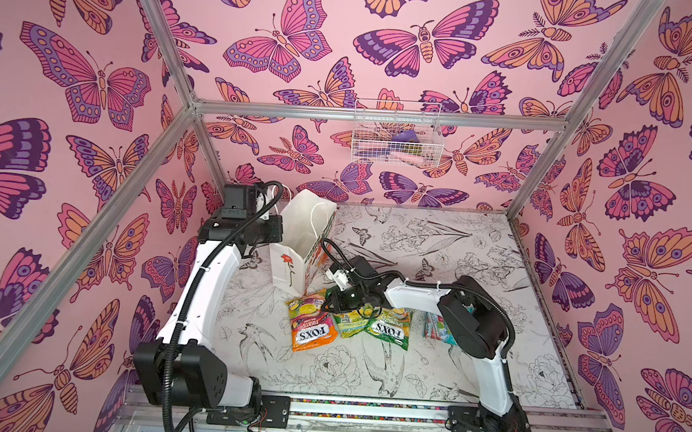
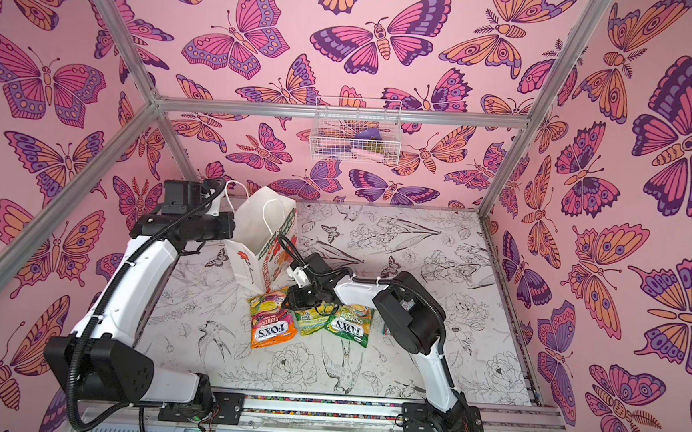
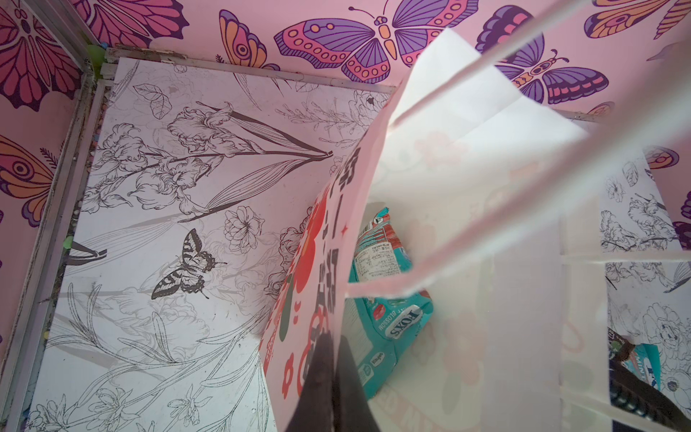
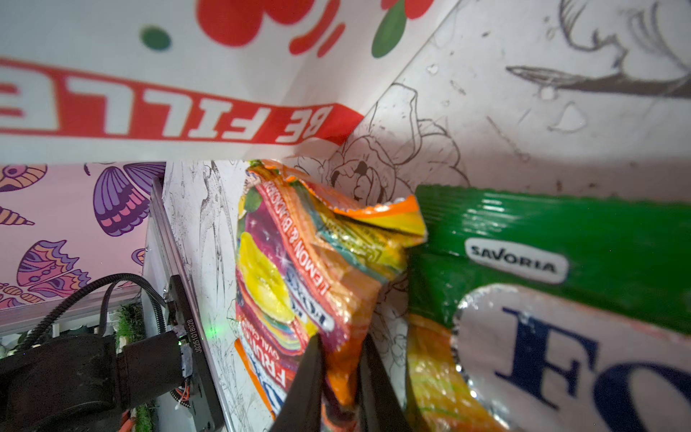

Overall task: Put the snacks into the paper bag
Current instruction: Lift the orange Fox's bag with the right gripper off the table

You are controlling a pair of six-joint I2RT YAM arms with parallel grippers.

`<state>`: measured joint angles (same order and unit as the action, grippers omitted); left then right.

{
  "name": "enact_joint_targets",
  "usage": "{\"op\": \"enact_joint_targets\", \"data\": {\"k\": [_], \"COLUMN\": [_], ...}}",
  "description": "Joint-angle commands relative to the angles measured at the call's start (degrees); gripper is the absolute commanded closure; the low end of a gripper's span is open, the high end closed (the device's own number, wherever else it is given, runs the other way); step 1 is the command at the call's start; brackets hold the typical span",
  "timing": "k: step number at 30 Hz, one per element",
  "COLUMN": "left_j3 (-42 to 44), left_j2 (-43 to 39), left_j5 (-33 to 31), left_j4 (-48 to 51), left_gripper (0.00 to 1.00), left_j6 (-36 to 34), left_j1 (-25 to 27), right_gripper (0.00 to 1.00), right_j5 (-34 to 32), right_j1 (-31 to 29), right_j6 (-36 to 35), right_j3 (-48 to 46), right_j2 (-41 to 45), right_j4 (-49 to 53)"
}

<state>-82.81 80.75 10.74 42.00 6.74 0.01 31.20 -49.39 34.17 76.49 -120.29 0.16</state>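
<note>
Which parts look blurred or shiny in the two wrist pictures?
Left wrist view: the cord handles near the lens are blurred streaks, the teal FOX'S bag inside the paper bag reads sharp. Right wrist view: glare on the green FOX'S bag; its large letters are soft.

The left white-shelled robot arm (image 1: 217,270) and the right white-shelled robot arm (image 1: 487,377) are each showing glossy white link covers between bulky matte-black joint housings (image 1: 470,321). Black ribbed cable conduit (image 1: 192,294) is running along both, with thin white zip ties (image 1: 206,271) cinching it. Black screw-studded base plates (image 1: 276,408) are sitting beneath; the right gripper (image 4: 342,336) is showing 2 dark tapered fingers (image 4: 308,381).
</note>
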Motion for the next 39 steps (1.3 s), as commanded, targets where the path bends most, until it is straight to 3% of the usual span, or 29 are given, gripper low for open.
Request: {"op": "enact_joint_targets", "data": {"k": [1,18,39], "left_j3": [0.5,0.7,1.2], "left_j2": [-0.1,-0.5,-0.8], "left_j5": [0.9,2.2,3.9], "left_j4": [-0.4,-1.0,-2.0], "left_gripper": [1.0,1.0,1.0], "left_j6": [0.6,0.9,1.4], "left_j1": [-0.3,-0.2,-0.3], "right_gripper": [1.0,1.0,1.0], "right_j5": [1.0,-4.0,-4.4], "right_j1": [-0.6,-0.5,-0.2], "right_j6": [1.1,-1.9,-4.5], "right_j3": [-1.4,-5.5,-5.5], "right_j2": [4.0,14.9,26.0], "right_j4": [-1.7,2.8,8.1]}}
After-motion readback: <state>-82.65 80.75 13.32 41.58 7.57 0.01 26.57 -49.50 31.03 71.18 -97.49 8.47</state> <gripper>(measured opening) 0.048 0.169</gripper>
